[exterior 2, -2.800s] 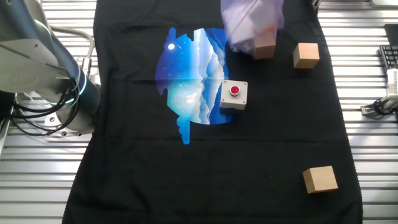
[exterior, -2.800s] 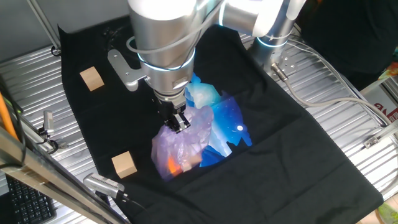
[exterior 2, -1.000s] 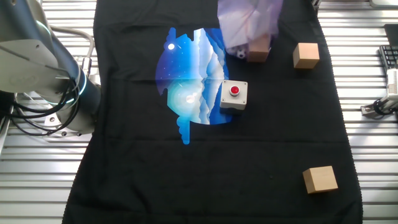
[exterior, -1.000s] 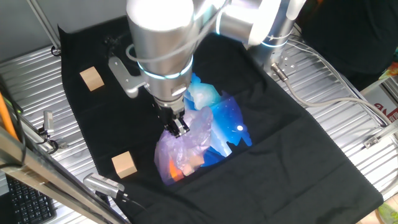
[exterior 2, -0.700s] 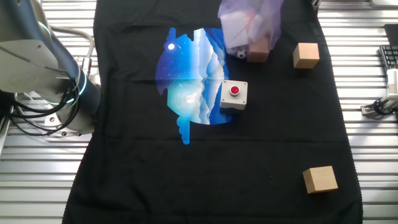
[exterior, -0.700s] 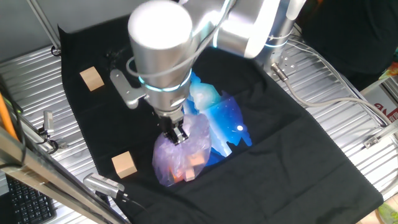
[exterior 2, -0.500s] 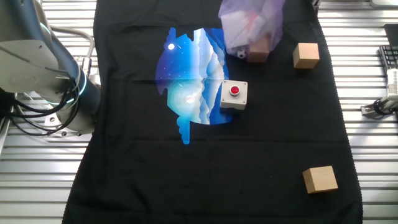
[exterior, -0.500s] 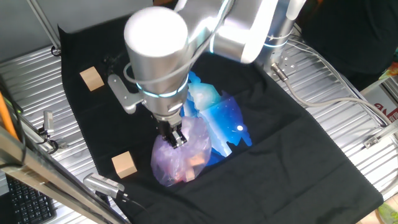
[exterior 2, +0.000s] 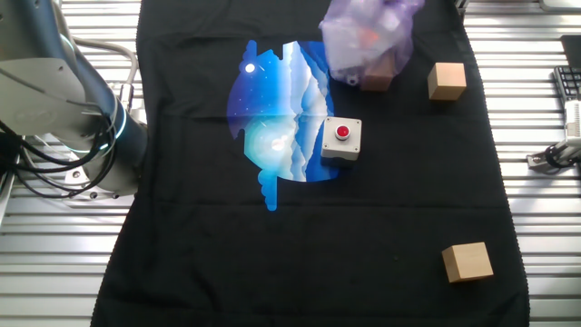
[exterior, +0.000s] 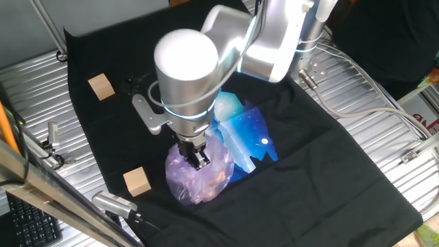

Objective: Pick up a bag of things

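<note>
The bag of things (exterior: 199,182) is a crinkly pale-purple plastic bag with orange and pinkish items showing through. It sits bulging on the black cloth (exterior: 329,171) at the near side. My gripper (exterior: 199,159) points straight down into the bag's top, with its fingers pinched together on the plastic. In the other fixed view the bag (exterior 2: 363,38) lies slumped at the top edge, and the gripper is out of frame there.
A flat blue-and-white printed picture (exterior: 250,134) lies right beside the purple bag; it also shows in the other view (exterior 2: 277,118). A red-button box (exterior 2: 341,138) and wooden cubes (exterior 2: 447,80), (exterior 2: 467,262), (exterior: 137,181), (exterior: 101,86) sit on the cloth. Cables (exterior: 357,82) run at the right.
My gripper has moved down and slightly toward the front with the bag's top in it. The bag has gone from stretched tall to squat and rounded on the cloth.
</note>
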Controlling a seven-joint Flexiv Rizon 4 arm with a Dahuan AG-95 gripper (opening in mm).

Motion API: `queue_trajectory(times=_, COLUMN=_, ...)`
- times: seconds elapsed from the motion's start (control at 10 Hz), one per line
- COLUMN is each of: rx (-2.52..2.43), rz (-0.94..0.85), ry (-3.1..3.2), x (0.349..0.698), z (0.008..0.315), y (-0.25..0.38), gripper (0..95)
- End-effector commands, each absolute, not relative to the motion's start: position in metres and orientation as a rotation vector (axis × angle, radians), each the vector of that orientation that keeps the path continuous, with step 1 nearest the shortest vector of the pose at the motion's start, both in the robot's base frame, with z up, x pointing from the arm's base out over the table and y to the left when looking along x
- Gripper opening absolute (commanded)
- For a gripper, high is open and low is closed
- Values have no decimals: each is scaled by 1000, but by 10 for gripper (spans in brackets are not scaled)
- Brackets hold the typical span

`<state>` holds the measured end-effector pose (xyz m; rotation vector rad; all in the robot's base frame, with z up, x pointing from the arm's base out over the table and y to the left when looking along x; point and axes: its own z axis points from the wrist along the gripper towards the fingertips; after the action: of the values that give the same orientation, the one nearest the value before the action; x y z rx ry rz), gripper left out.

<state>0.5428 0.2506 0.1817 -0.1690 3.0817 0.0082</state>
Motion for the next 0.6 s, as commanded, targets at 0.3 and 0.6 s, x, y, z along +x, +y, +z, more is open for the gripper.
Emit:
queue_trajectory(times=0.3, rx=-176, rz=8, ry=3073, x=540, z=165, y=245, gripper=0)
queue_trajectory(times=0.6, rx=-217, rz=9, ry=3077, x=539, z=165, y=245, gripper=570)
